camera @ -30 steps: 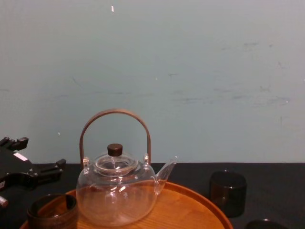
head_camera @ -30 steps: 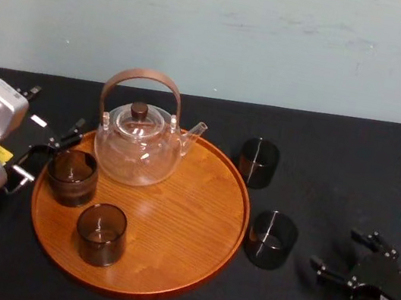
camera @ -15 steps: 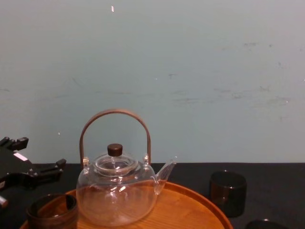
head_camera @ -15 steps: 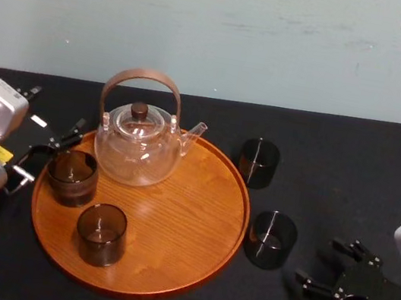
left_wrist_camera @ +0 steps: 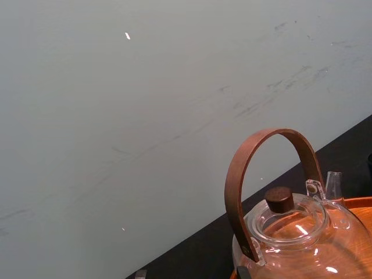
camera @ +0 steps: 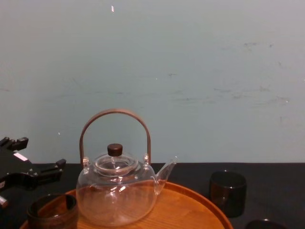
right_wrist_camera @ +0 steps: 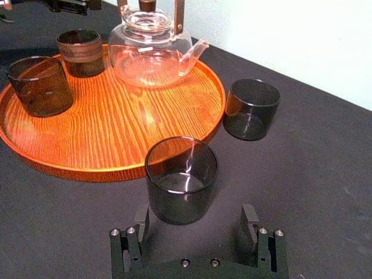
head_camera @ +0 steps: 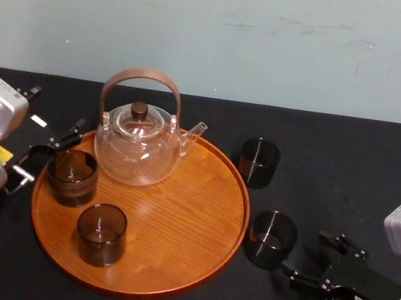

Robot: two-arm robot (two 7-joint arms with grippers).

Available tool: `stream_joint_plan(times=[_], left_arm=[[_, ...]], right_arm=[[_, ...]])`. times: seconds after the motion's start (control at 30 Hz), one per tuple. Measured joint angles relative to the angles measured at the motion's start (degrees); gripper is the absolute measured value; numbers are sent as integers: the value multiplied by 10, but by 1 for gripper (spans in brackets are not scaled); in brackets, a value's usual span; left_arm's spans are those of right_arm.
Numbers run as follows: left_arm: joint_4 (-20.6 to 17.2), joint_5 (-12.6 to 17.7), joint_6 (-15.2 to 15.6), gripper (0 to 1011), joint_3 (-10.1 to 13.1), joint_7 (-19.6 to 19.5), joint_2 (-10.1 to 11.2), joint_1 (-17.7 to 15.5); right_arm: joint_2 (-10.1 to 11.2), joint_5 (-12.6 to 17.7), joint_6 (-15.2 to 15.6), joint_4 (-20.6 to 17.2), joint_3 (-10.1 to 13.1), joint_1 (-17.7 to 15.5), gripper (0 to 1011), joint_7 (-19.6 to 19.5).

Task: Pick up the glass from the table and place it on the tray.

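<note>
Two dark glasses stand on the black table (head_camera: pixel 351 168) to the right of the round wooden tray (head_camera: pixel 189 217). The nearer glass (head_camera: pixel 271 239) (right_wrist_camera: pixel 181 179) sits just ahead of my right gripper (head_camera: pixel 305 254) (right_wrist_camera: pixel 196 224), which is open and low over the cloth, its fingertips higher than the glass's base and not touching it. The farther glass (head_camera: pixel 258 162) (right_wrist_camera: pixel 251 108) (camera: pixel 228 192) stands by the tray's back right rim. My left gripper (head_camera: pixel 52 116) (camera: pixel 35 155) hangs open at the tray's left edge, holding nothing.
On the tray stand a clear glass teapot (head_camera: pixel 138 143) (left_wrist_camera: pixel 290 232) with a brown arched handle and two more dark glasses (head_camera: pixel 71 176) (head_camera: pixel 101 233). The tray's right half is bare wood (right_wrist_camera: pixel 128 122). A pale wall runs along the table's far edge.
My right gripper has moved left over the cloth and now reaches the nearer glass. The left arm, the tray and all the glasses have stayed put.
</note>
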Motion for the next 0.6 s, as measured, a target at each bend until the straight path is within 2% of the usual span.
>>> stream_joint_plan(times=[0.6], left_arm=[[0, 0, 0, 1001, 0, 0, 0, 0]], right_arm=[[-21, -20, 28, 15, -13, 29, 1002, 12]])
